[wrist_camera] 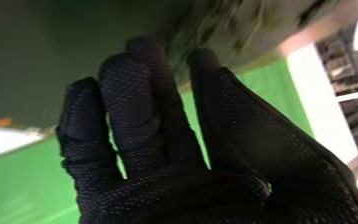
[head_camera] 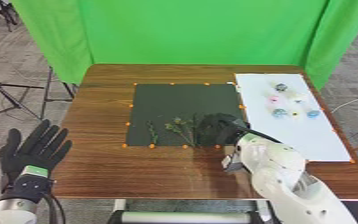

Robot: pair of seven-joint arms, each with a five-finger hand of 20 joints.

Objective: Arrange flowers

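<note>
Brown wood: the table point(head_camera: 104, 102), from left of centre to the lower right of the frame, with green cloth point(head_camera: 202, 30) hanging behind it.
Dark mat point(head_camera: 184, 97): centre of the frame, orange dots point(head_camera: 152, 146) around its edge.
Leafy sprigs: on the lower part of the mat, a narrow sprig point(head_camera: 151, 131) to the left and a bushier sprig point(head_camera: 177, 129) nearer the right robot hand.
White sheet point(head_camera: 313, 142): right side of the frame, just beside the mat.
Small blooms: grouped on the sheet's upper part; a dark bloom point(head_camera: 281, 87) farthest back, a pink bloom point(head_camera: 274, 99), and two blue blooms point(head_camera: 278, 113) with a pale yellow bloom point(head_camera: 294, 114) between.
Right robot hand point(head_camera: 216, 128): over the mat's lower right; in the wrist view its fingers are nearly straight, a narrow gap from the thumb, blurred greenery near the fingertips; contact with it cannot be told.
Left robot hand point(head_camera: 33, 152): lower left, off the table, open and empty, fingers straight.
</note>
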